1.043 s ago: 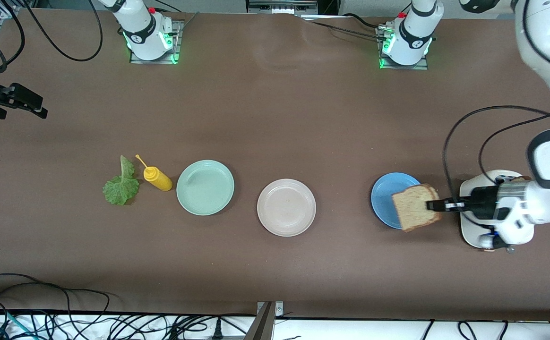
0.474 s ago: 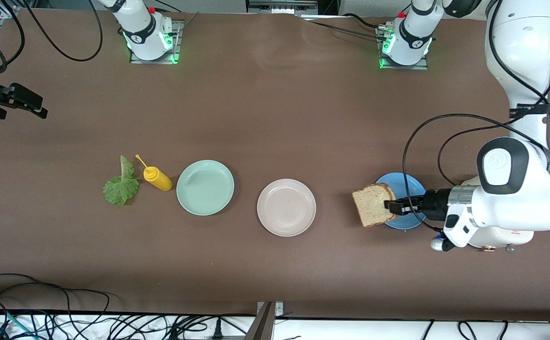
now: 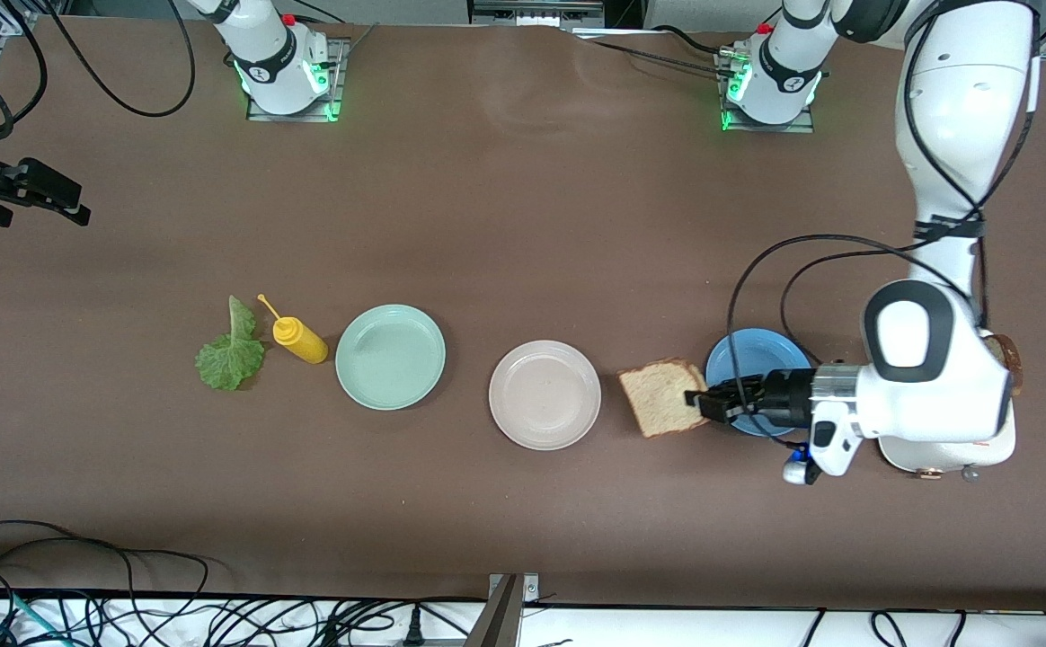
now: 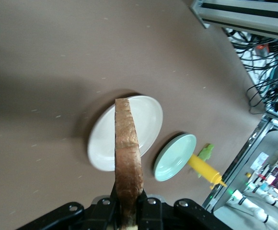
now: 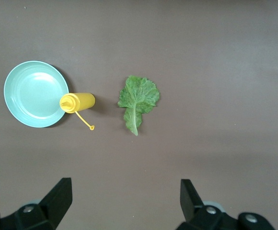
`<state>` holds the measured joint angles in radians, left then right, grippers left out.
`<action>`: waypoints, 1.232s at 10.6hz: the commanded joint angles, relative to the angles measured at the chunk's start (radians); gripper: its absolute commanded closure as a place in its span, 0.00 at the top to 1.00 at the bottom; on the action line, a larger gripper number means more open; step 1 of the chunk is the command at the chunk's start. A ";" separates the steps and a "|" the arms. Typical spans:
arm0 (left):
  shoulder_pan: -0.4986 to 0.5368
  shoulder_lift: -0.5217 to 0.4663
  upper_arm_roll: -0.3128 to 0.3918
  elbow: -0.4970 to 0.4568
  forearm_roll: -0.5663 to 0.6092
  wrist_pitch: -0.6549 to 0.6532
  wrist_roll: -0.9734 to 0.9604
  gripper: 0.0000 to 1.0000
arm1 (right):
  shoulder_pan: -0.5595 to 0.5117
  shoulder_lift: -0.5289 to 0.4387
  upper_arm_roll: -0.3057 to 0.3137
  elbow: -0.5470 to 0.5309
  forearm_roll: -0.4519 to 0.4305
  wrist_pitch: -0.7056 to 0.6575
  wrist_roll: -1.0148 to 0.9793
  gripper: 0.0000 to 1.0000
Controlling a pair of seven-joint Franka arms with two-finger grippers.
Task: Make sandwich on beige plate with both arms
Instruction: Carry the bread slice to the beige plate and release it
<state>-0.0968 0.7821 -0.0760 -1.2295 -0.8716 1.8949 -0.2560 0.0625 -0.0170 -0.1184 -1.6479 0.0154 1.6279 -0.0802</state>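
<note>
Tan wholemeal bread slice (image 3: 663,396) hung in the left gripper (image 3: 701,403), whose fingers were clamped tight on one crust edge, over the bare brown table (image 3: 523,225) between the beige plate (image 3: 545,394) and the blue plate (image 3: 752,359), right of the frame's centre. In the left wrist view the slice stood edge-on, its brown crust rising from the black fingers (image 4: 105,211). The right gripper (image 5: 124,201) waited at the upper left edge of the front frame, fingers spread wide and holding nothing. The lettuce leaf (image 3: 230,350), yellow squeeze bottle (image 3: 298,340) and mint green plate (image 3: 390,356) sat in a row left of centre
</note>
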 commanded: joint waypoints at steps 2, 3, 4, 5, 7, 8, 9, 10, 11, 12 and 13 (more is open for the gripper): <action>-0.003 -0.018 -0.077 -0.097 -0.082 0.171 0.012 0.00 | -0.007 0.006 0.003 0.019 0.012 -0.017 0.005 1.00; -0.009 -0.039 -0.087 -0.160 -0.127 0.211 0.093 0.00 | -0.007 0.006 0.003 0.019 0.012 -0.017 0.005 1.00; -0.014 -0.078 -0.090 -0.268 -0.224 0.293 0.230 0.00 | -0.007 0.006 0.003 0.019 0.012 -0.017 0.007 1.00; -0.027 -0.102 -0.090 -0.353 -0.365 0.350 0.391 0.00 | -0.007 0.006 0.003 0.019 0.012 -0.017 0.007 1.00; -0.035 -0.118 -0.090 -0.419 -0.530 0.362 0.552 0.00 | -0.007 0.006 0.003 0.019 0.012 -0.017 0.007 1.00; -0.038 -0.116 -0.091 -0.426 -0.538 0.371 0.558 0.00 | -0.007 0.006 0.003 0.019 0.012 -0.017 0.007 1.00; -0.046 -0.116 -0.093 -0.441 -0.538 0.384 0.567 0.00 | -0.007 0.006 0.003 0.019 0.012 -0.017 0.007 1.00; -0.047 -0.113 -0.103 -0.455 -0.541 0.401 0.593 0.00 | -0.007 0.006 0.003 0.019 0.012 -0.017 0.007 1.00; -0.049 -0.106 -0.119 -0.459 -0.555 0.427 0.603 0.00 | -0.007 0.006 0.003 0.019 0.012 -0.017 0.007 1.00; -0.050 -0.098 -0.133 -0.459 -0.555 0.458 0.603 0.00 | -0.007 0.006 0.003 0.019 0.012 -0.017 0.007 1.00; -0.055 -0.087 -0.149 -0.458 -0.555 0.492 0.603 0.00 | -0.007 0.006 0.003 0.019 0.012 -0.017 0.007 1.00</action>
<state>-0.1406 0.7097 -0.2082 -1.6601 -1.3775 2.3348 0.3040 0.0625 -0.0169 -0.1184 -1.6479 0.0154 1.6278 -0.0800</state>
